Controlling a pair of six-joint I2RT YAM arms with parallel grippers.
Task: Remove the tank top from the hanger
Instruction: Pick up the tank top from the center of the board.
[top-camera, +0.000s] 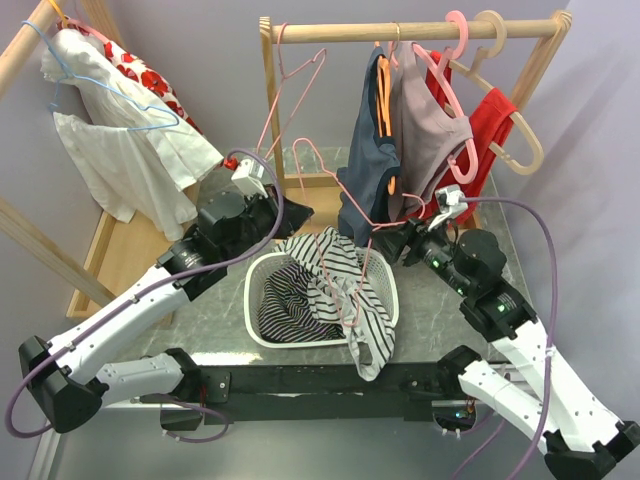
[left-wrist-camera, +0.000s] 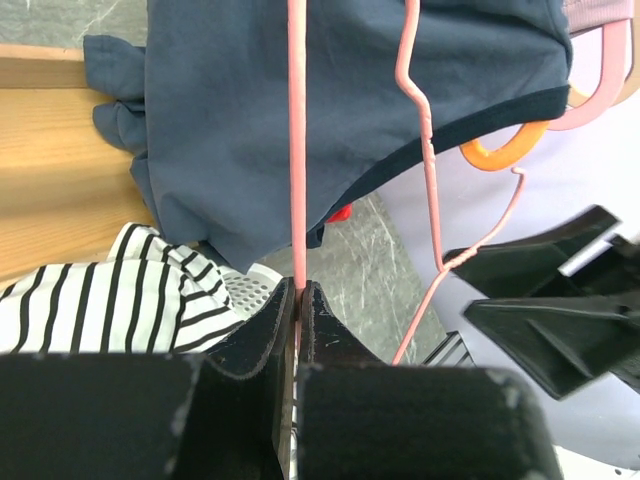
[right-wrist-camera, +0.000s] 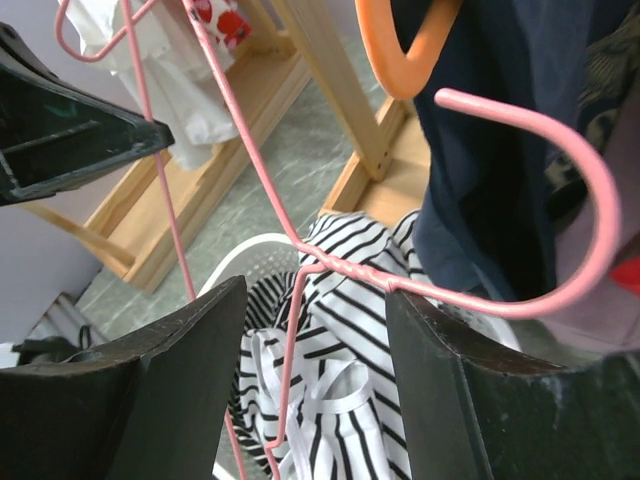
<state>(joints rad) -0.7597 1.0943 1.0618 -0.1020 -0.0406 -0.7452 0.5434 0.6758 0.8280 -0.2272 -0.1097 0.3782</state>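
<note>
A black-and-white striped tank top (top-camera: 338, 275) lies draped over the rim of a white basket (top-camera: 258, 325), one end hanging over the front edge. A pink wire hanger (top-camera: 298, 150) stands tilted above it, its lower wire running down into the striped cloth. My left gripper (top-camera: 298, 213) is shut on one wire of the hanger (left-wrist-camera: 297, 150), just above the tank top (left-wrist-camera: 100, 290). My right gripper (top-camera: 396, 243) is open. Its fingers (right-wrist-camera: 170, 380) straddle the hanger's twisted neck (right-wrist-camera: 350, 272) without touching it, with the tank top (right-wrist-camera: 350, 400) below.
A wooden rail (top-camera: 400, 32) at the back holds a navy garment (top-camera: 368, 165), a mauve one (top-camera: 430, 130) and a red one (top-camera: 492, 125) on hangers. A second rack at the left carries a white floral garment (top-camera: 130, 140). The navy garment (left-wrist-camera: 300, 100) hangs close behind the held hanger.
</note>
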